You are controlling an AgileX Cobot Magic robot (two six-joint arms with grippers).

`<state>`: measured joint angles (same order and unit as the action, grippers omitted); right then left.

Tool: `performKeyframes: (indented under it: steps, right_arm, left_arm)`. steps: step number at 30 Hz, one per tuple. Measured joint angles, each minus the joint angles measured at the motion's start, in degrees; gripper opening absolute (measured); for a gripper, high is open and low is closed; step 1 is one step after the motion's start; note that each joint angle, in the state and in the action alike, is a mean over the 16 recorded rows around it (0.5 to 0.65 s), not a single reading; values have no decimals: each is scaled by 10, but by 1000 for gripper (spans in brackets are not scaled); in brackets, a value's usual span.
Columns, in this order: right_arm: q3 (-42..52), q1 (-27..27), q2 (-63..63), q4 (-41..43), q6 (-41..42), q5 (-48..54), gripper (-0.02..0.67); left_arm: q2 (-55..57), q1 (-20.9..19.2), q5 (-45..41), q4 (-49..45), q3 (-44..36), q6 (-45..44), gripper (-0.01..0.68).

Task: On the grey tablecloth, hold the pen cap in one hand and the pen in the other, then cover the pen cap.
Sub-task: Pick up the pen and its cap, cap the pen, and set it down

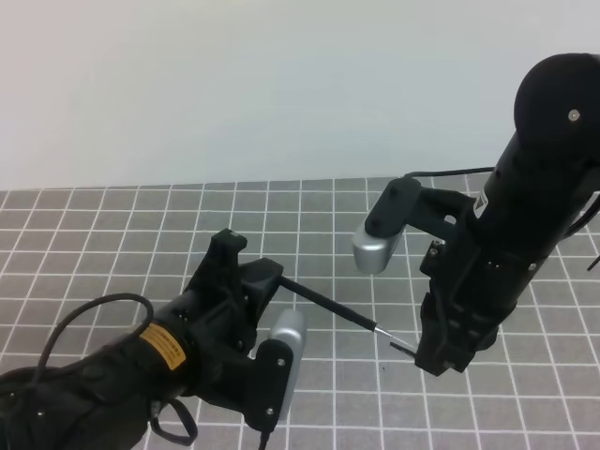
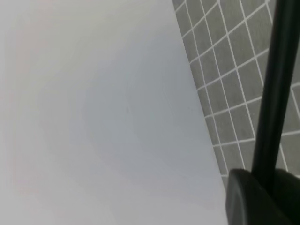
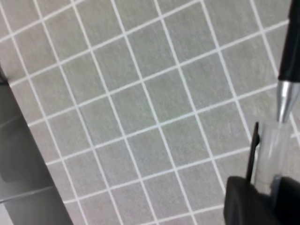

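Note:
The pen (image 1: 328, 303) is a thin black stick held above the grey tablecloth (image 1: 309, 225), and my left gripper (image 1: 264, 274) is shut on its rear part. It slants down to the right and ends in a silver tip. In the left wrist view the pen (image 2: 274, 89) rises from between the fingers (image 2: 260, 199). My right gripper (image 1: 427, 352) is shut on the pen cap (image 1: 402, 345). The right wrist view shows the clear pen cap (image 3: 272, 150) with its dark clip. The pen's silver tip (image 3: 283, 101) sits right at the cap's open end.
A plain white wall (image 1: 281, 84) stands behind the cloth's far edge. The left arm's cable (image 1: 89, 314) loops at the lower left. The right arm's bulky black body (image 1: 525, 225) rises at the right, with a silver camera housing (image 1: 377, 248) beside it.

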<state>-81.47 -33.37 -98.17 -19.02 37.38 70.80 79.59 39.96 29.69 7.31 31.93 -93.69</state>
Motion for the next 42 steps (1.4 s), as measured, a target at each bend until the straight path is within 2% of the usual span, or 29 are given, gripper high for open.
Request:
performKeyframes:
  steps: [42]
  right_arm:
    - [-7, -1, 0, -2, -12, -10, 91]
  left_arm:
    - [0, 9, 25, 38, -1, -31, 1]
